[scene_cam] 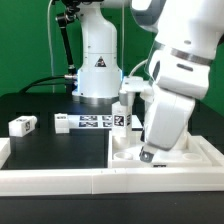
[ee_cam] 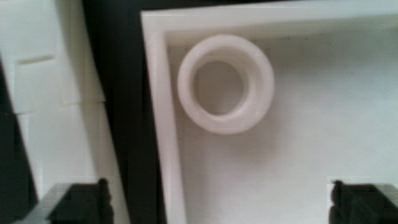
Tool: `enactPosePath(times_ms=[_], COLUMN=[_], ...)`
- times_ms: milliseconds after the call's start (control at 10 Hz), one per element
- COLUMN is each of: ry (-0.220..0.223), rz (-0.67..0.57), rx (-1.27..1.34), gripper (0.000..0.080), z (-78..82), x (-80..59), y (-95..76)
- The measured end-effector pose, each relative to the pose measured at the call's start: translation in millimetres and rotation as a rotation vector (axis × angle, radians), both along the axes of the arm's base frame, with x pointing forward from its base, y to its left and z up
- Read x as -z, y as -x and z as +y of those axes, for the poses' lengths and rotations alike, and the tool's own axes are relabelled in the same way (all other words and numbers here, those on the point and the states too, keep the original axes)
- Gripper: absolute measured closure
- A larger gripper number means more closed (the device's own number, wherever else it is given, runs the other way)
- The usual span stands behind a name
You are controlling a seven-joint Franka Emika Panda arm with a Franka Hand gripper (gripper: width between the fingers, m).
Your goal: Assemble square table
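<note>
Gripper (ee_cam: 226, 205) spread wide, nothing held. Tabletop (ee_cam: 302, 150) lies directly beneath it, rimmed underside up, with a round socket (ee_cam: 226, 85) just ahead of the gripper. One leg (scene_cam: 22, 125) lies well apart on the black surface (scene_cam: 50, 145).

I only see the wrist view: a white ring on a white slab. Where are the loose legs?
Observer: One leg lies on the black table, well toward the exterior view's left of the tabletop.
Operator: Any nearer?
Observer: A second leg seems to stand upright at the tabletop's far edge; whether it's attached, I cannot tell.
Operator: What's between them?
Observer: The marker board, flat on the table.
</note>
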State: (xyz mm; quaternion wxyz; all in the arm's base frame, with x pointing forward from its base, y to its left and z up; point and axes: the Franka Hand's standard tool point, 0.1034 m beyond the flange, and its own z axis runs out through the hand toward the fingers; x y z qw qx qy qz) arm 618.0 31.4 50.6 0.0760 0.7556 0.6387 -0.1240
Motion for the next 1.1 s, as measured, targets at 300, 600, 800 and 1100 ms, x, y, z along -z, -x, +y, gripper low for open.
enactPosePath(times_ms=[300,600,800,1100], ry=[0.0,0.005,0.013,0.027], rz=[-0.05,-0.087,-0.067,-0.123], rx=[0.01,0.063,0.141,0.33], gripper=[0.0151,0.015,0.015,0.015], z=[-31.6,-66.7,-98.5,-94.9], x=[-41.0,-69.8,-55.0,-54.9], y=[6.2,8.3,40.1,37.7])
